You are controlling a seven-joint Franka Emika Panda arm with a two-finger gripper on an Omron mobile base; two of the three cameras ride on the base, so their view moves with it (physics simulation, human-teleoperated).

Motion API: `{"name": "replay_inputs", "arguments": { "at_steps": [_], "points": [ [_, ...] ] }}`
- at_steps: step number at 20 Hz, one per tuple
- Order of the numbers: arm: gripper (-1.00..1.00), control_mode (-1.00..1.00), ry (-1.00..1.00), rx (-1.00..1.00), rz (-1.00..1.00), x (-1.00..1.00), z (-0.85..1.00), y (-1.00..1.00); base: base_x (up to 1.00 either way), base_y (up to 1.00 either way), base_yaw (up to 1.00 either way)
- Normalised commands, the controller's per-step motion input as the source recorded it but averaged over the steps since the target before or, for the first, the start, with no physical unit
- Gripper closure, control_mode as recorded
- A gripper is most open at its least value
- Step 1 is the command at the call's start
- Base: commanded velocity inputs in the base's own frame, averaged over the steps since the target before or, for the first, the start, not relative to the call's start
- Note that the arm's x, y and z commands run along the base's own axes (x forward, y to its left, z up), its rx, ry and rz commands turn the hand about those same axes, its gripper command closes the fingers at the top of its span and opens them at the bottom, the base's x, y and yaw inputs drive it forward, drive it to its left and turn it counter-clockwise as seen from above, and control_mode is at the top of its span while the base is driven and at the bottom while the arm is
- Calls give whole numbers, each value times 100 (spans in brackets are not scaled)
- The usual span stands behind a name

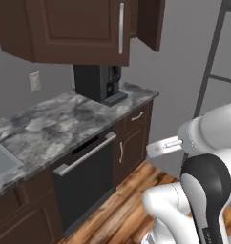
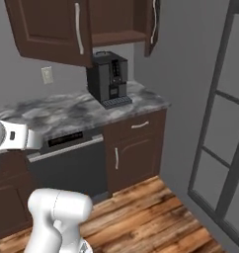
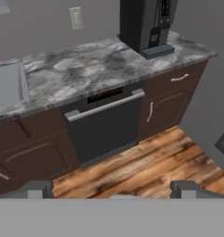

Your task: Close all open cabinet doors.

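We see the gripper (image 3: 112, 190) spread wide and empty, aimed low at the dishwasher (image 3: 104, 125) and counter (image 3: 77, 69). Above the coffee machine (image 2: 109, 78), both upper cabinet doors stand open: left door (image 2: 52, 29) and right door (image 2: 152, 24). We judge nothing closed yet. No legible writing anywhere.

a home kitchen: grey marble tabletop (image 2: 67, 112) over dark-brown base cabinets (image 2: 134, 153), built-in dishwasher (image 3: 104, 122) with bar handle, black coffee machine (image 2: 109, 79) against the wall, sink (image 3: 9, 85) set in, upper cabinet doors (image 1: 79, 28) overhead, wood plank floor (image 3: 146, 166).
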Motion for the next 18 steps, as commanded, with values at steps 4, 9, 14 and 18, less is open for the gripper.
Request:
{"name": "replay_inputs", "arguments": {
  "at_steps": [4, 9, 14, 18],
  "points": [
    [-100, 100, 0, 0, 0, 0, 0, 0, 68, -26, 32],
    [-100, 100, 0, 0, 0, 0, 0, 0, 63, -25, 38],
    [-100, 100, 0, 0, 0, 0, 0, 0, 56, -37, 30],
    [-100, 100, 0, 0, 0, 0, 0, 0, 55, -48, 15]
  ]
}}
